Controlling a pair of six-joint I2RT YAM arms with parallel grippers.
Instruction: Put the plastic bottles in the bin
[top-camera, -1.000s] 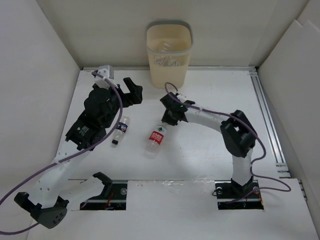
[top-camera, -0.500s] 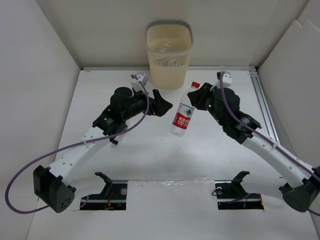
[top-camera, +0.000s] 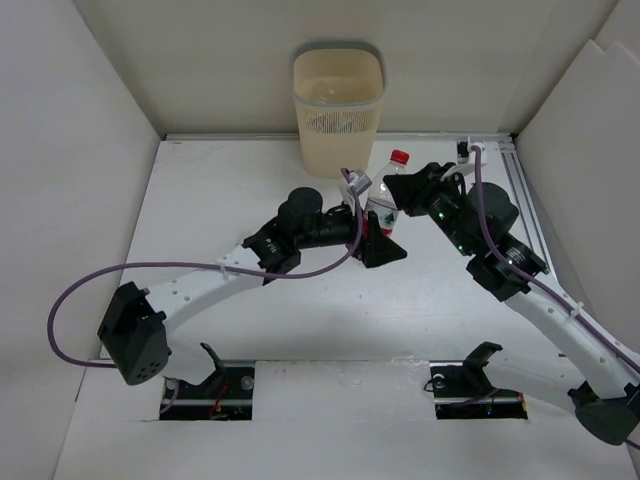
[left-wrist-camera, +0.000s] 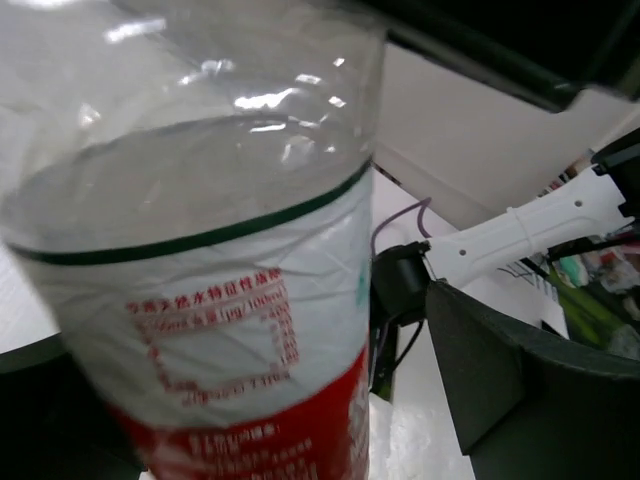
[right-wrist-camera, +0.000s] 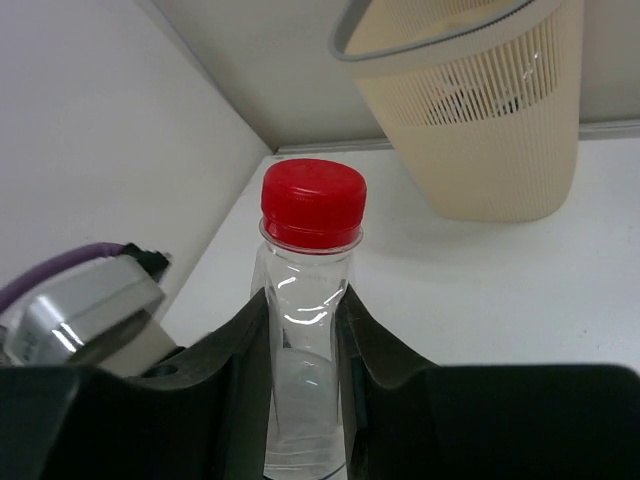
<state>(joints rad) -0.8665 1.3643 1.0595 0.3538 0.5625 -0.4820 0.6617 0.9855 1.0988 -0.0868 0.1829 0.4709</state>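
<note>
A clear plastic bottle (top-camera: 383, 203) with a red cap and a red and white label hangs upright above the table, in front of the bin (top-camera: 338, 110). My right gripper (top-camera: 404, 192) is shut on its neck just below the cap; in the right wrist view the fingers (right-wrist-camera: 235, 350) press both sides of the bottle (right-wrist-camera: 308, 270). My left gripper (top-camera: 377, 240) is open around the bottle's lower body. In the left wrist view the label (left-wrist-camera: 220, 330) fills the lower left of the frame, and a gap shows before the right finger (left-wrist-camera: 510, 370). The other bottles are out of sight.
The cream perforated bin (right-wrist-camera: 480, 130) stands against the back wall, beyond the bottle. The left arm stretches across the middle of the table (top-camera: 200, 180). White walls close in the left, back and right sides. A metal rail (top-camera: 535, 240) runs along the right.
My right gripper has lifted the red-labelled bottle off the table and carried it back and right, turning it upright. My left arm has swung right, bringing its gripper to the bottle's lower body.
</note>
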